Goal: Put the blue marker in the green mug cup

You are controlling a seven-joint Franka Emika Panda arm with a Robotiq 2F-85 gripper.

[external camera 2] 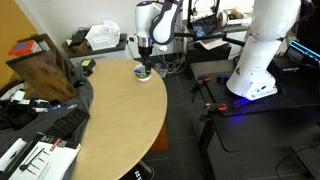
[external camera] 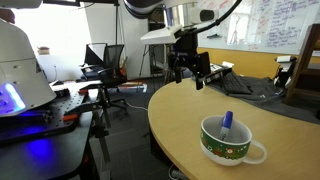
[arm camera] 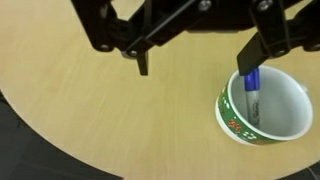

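Wrist view, gripper (arm camera: 196, 66): your jaws stand spread wide with nothing between them. The tool is released and empty.
Gripper position: in an exterior view the gripper (external camera: 190, 77) hangs well above the table, up and to the left of the mug, touching nothing.
Blue marker (arm camera: 250, 92): it is inside the green mug cup, leaning on the wall at the mug's left side. One end is up by the rim and the other is down on the white floor.
Green mug cup (arm camera: 270, 110): it is upright on the pale wooden table (arm camera: 100, 120), near the rounded edge and at the right of the wrist view.
Step in hand: by my judgement the placing is done, and only the withdrawal is left.
Next move: you need a clean lift away, keeping the tool off the rim so the mug is not nudged toward the table edge.
Wrist view alone shows: the spread of the jaws and how the marker lies within the mug.
Exterior views alone show: in an exterior view the marker (external camera: 227, 120) stands above the rim, the white handle (external camera: 259, 152) points right, and open air separates tool and mug. In an exterior view the green mug cup (external camera 2: 143, 71) sits at the far end of the table, small but with the marker still showing.
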